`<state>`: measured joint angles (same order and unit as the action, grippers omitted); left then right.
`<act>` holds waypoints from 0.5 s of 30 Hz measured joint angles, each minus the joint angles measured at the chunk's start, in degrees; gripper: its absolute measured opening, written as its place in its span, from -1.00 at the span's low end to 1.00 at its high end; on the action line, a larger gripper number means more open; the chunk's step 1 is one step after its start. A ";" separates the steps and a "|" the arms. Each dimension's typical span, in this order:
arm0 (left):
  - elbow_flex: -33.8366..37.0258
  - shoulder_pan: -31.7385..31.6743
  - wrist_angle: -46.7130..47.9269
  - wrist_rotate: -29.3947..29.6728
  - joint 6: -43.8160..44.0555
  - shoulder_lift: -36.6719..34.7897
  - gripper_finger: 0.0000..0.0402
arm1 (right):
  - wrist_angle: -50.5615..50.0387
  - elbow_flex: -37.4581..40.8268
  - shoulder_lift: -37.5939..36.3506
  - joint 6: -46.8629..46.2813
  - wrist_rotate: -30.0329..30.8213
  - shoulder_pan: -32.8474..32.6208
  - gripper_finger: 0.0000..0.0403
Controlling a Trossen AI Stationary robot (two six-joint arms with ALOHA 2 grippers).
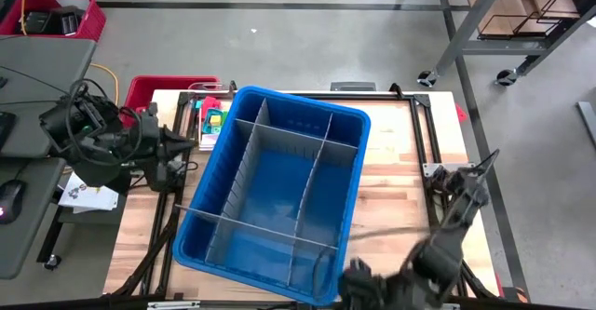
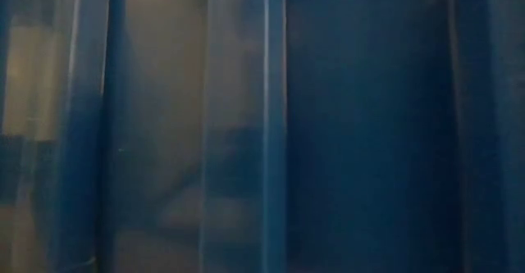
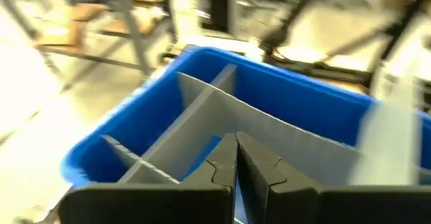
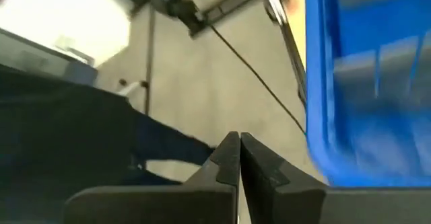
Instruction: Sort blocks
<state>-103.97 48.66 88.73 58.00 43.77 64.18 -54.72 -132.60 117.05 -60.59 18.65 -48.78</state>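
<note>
Your right gripper (image 4: 238, 158) sits nearest you, hanging off the near edge of the table beside the near right corner of the blue bin (image 1: 346, 226), its two fingers pressed together on nothing. Your left gripper (image 3: 236, 163) is at the bin's left wall, looking over the grey dividers (image 1: 307, 175), fingers likewise closed and empty. The bin's compartments look bare from above.

The blocks (image 1: 213, 117) lie beyond the bin's far left corner, a small cluster in which pink, green and yellow show; single pieces can't be told apart. Judge them light, hard and rigid, probably smooth plastic, so a small cube could twist or pop out of a skewed pinch. Open the fingers first, then take one block squarely across two opposite flat faces, clear of its neighbours.
</note>
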 joint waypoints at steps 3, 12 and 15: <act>0.05 -0.12 1.20 7.57 3.34 0.01 -0.99 | -3.50 0.02 2.49 -5.14 2.39 -1.12 -1.00; 0.05 -3.03 1.28 16.29 5.02 0.23 -1.00 | -3.57 0.01 8.44 -8.59 0.02 -0.18 -1.00; 0.05 -3.43 1.29 16.21 5.07 0.29 -1.00 | -2.58 -0.11 10.03 -7.79 -1.80 -0.63 -1.00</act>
<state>-103.92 45.24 90.02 74.22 48.84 64.47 -57.29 -132.70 127.08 -68.37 16.85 -49.41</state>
